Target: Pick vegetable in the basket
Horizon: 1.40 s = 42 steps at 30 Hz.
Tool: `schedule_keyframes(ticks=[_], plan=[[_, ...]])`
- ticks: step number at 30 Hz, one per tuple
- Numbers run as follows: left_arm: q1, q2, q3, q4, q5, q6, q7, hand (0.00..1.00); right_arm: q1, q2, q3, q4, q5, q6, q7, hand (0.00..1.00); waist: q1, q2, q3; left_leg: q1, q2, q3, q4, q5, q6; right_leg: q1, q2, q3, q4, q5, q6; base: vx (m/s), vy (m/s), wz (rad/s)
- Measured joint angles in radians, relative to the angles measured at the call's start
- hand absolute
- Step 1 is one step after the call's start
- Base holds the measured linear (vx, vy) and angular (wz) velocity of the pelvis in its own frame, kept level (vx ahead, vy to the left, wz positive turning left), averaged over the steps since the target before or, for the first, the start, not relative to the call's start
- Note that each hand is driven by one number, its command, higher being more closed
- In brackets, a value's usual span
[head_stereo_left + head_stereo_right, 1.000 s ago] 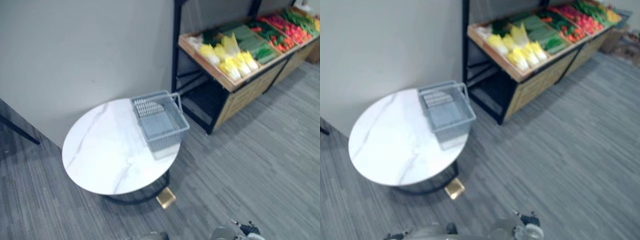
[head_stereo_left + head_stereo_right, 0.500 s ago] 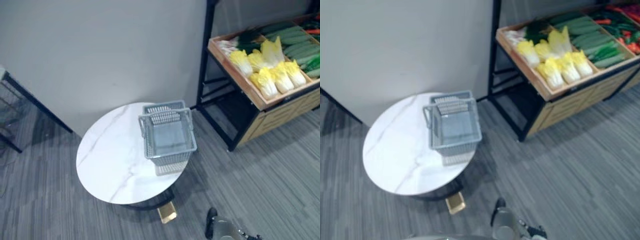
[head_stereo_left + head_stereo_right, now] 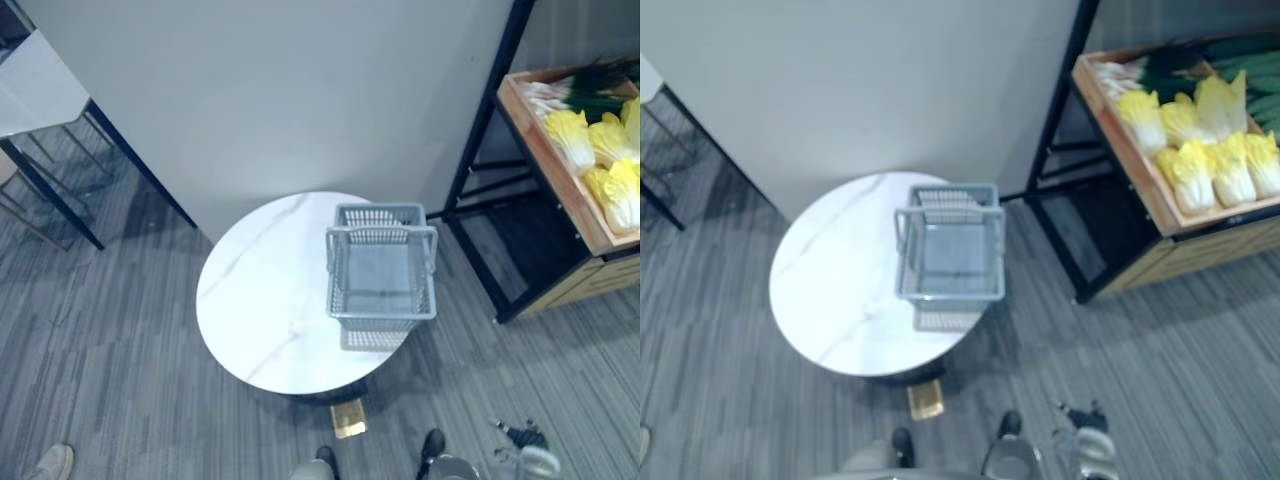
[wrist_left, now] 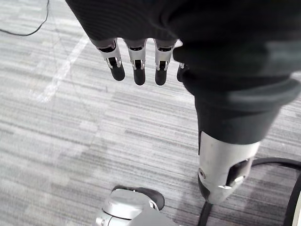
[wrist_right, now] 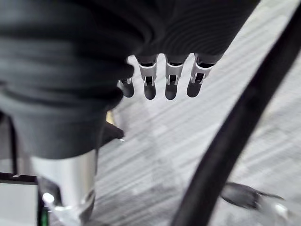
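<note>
Grey carpet floor (image 4: 70, 141) below; left robot hand (image 4: 136, 61), right robot hand (image 5: 170, 80) hang, fingers straight.

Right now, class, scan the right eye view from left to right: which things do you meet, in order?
Bare top of the round white marble-look table → grey plastic basket standing on it → black upright post of the produce stand → wooden crate → yellow napa cabbages.
</note>
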Motion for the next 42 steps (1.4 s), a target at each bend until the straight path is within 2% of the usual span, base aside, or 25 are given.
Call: schedule_keyframes(ticks=[1, 2, 4, 6, 8, 9, 11, 13, 15, 18, 22, 25, 33, 42], plan=[[-0.003, 0.007, -0.043, -0.006, 0.005, -0.002, 0.003, 0.00, -0.008, -0.056, 0.020, -0.081, -0.070, 0.002, 0.001, 0.00, -0.005, 0.002, 0.003, 0.009, -0.011, 0.013, -0.020, 0.004, 0.006, -0.006, -0.002, 0.012, -0.008, 0.009, 0.005, 0.01, 0.042, -0.25], [-0.003, 0.008, -0.060, -0.014, 0.006, -0.003, 0.003, 0.00, -0.014, -0.087, 0.029, -0.122, -0.098, 0.004, 0.000, 0.00, -0.008, -0.004, 0.007, 0.009, -0.015, 0.015, -0.028, 0.006, 0.007, -0.011, -0.003, 0.017, -0.010, 0.012, 0.007, 0.00, 0.044, -0.25], [-0.005, 0.020, -0.124, -0.037, 0.009, -0.011, 0.002, 0.00, -0.058, -0.199, 0.063, -0.276, -0.186, 0.004, -0.002, 0.00, -0.024, -0.008, 0.011, 0.009, -0.032, 0.034, -0.060, 0.016, 0.012, -0.038, -0.008, 0.042, -0.014, 0.023, 0.012, -0.02, 0.041, -0.27], [-0.007, 0.034, -0.157, -0.038, 0.026, -0.018, 0.001, 0.00, -0.097, -0.264, 0.103, -0.362, -0.226, 0.003, -0.009, 0.00, -0.024, -0.019, 0.018, 0.006, -0.038, 0.045, -0.072, 0.018, 0.013, -0.059, -0.009, 0.060, -0.014, 0.030, 0.013, -0.02, 0.020, -0.26], [-0.008, 0.048, -0.176, -0.039, 0.036, -0.023, -0.001, 0.00, -0.120, -0.301, 0.143, -0.446, -0.260, 0.002, -0.015, 0.00, -0.024, -0.032, 0.028, -0.009, -0.039, 0.045, -0.072, 0.020, 0.014, -0.069, -0.009, 0.061, -0.014, 0.033, 0.013, -0.01, 0.001, -0.06], [-0.008, 0.062, -0.194, -0.038, 0.036, -0.022, -0.002, 0.00, -0.151, -0.322, 0.205, -0.510, -0.270, 0.002, -0.015, 0.00, -0.024, -0.051, 0.042, -0.012, -0.039, 0.043, -0.073, 0.023, 0.015, -0.078, -0.008, 0.059, -0.014, 0.034, 0.011, 0.00, 0.000, 0.00], [-0.010, 0.077, -0.197, -0.038, 0.037, -0.021, -0.004, 0.00, -0.214, -0.345, 0.291, -0.580, -0.272, -0.004, -0.008, 0.00, -0.020, -0.073, 0.064, -0.031, -0.040, 0.037, -0.074, 0.030, 0.019, -0.091, -0.008, 0.055, -0.019, 0.043, 0.009, -0.01, -0.023, 0.08], [-0.013, 0.082, -0.198, -0.038, 0.036, -0.018, -0.006, 0.00, -0.306, -0.374, 0.372, -0.607, -0.273, -0.021, 0.002, 0.00, -0.014, -0.085, 0.081, -0.050, -0.044, 0.030, -0.074, 0.036, 0.023, -0.099, -0.011, 0.052, -0.035, 0.058, 0.008, -0.02, -0.012, 0.18], [-0.020, 0.079, -0.202, -0.038, 0.036, -0.015, -0.007, 0.00, -0.405, -0.427, 0.459, -0.605, -0.272, -0.034, 0.007, 0.00, -0.010, -0.076, 0.092, -0.070, -0.052, 0.007, -0.073, 0.042, 0.031, -0.101, -0.020, 0.037, -0.043, 0.064, 0.011, 0.00, 0.008, 0.29], [-0.022, 0.077, -0.202, -0.038, 0.036, -0.007, -0.007, 0.00, -0.616, -0.496, 0.620, -0.544, -0.272, -0.044, 0.024, 0.00, 0.024, -0.067, 0.128, -0.086, -0.057, -0.016, -0.071, 0.048, 0.035, -0.101, -0.024, 0.032, -0.049, 0.069, 0.011, 0.00, 0.001, 0.20], [-0.023, 0.077, -0.203, -0.038, 0.033, -0.008, -0.006, 0.00, -0.806, -0.519, 0.737, -0.438, -0.273, -0.047, 0.045, 0.00, 0.050, -0.071, 0.155, -0.115, -0.062, -0.050, -0.070, 0.058, 0.035, -0.107, -0.024, 0.027, -0.053, 0.070, 0.011, -0.01, 0.003, 0.26], [-0.024, 0.077, -0.203, -0.039, 0.025, -0.008, 0.001, 0.00, -0.879, -0.519, 0.788, -0.376, -0.276, -0.045, 0.050, 0.00, 0.073, -0.073, 0.164, -0.132, -0.063, -0.055, -0.069, 0.059, 0.036, -0.121, -0.026, 0.028, -0.054, 0.075, 0.011, 0.00, 0.006, 0.08], [-0.065, 0.081, -0.234, -0.050, 0.024, -0.014, 0.013, 0.00, -0.970, -0.507, 0.829, -0.211, -0.312, -0.033, 0.066, 0.00, 0.075, -0.074, 0.214, -0.147, -0.065, -0.070, -0.063, 0.060, 0.038, -0.124, -0.033, 0.030, -0.054, 0.078, 0.012, 0.00, 0.012, 0.06], [-0.069, 0.083, -0.252, -0.060, 0.025, -0.022, 0.017, 0.00, -1.040, -0.447, 0.869, -0.116, -0.349, -0.033, 0.070, 0.00, 0.074, -0.071, 0.220, -0.149, -0.064, -0.055, -0.062, 0.060, 0.038, -0.135, -0.032, 0.048, -0.054, 0.079, 0.013, 0.00, 0.004, -0.05]])
